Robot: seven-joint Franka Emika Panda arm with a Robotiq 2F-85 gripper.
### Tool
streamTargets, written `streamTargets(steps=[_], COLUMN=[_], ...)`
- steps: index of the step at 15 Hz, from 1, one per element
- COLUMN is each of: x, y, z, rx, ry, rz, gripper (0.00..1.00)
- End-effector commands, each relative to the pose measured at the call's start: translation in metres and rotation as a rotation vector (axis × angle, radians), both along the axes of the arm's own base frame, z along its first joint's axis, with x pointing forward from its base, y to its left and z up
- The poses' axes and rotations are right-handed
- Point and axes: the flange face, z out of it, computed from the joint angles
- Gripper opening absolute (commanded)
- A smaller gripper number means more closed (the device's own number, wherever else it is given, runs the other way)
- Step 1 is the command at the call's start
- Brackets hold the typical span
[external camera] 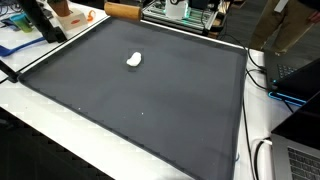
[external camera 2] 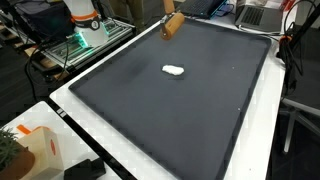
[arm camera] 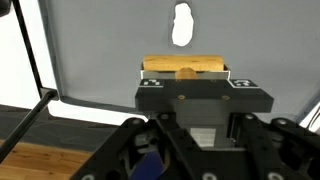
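Hand [arm camera: 188, 73] tight around roller [arm camera: 165, 66], white lump [arm camera: 182, 25] beyond

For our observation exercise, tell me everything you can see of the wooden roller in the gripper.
The wooden roller is a plain, light brown oblong. In the wrist view it lies crosswise beyond the fingers of the gripper, which is shut on its handle. In an exterior view the roller is tilted at the far edge of the dark mat, apart from the small white lump.
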Motion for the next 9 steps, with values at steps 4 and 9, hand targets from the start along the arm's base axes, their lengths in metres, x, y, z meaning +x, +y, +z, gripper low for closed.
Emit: streamTargets(steps=[4, 9], x=[0.031, 0.061], y=[0.017, 0.03], z=[0.013, 0.025], rx=[-0.034, -0.064], ry=[0.077, 0.087], rz=[0.059, 0.073], gripper=[0.22, 0.22])
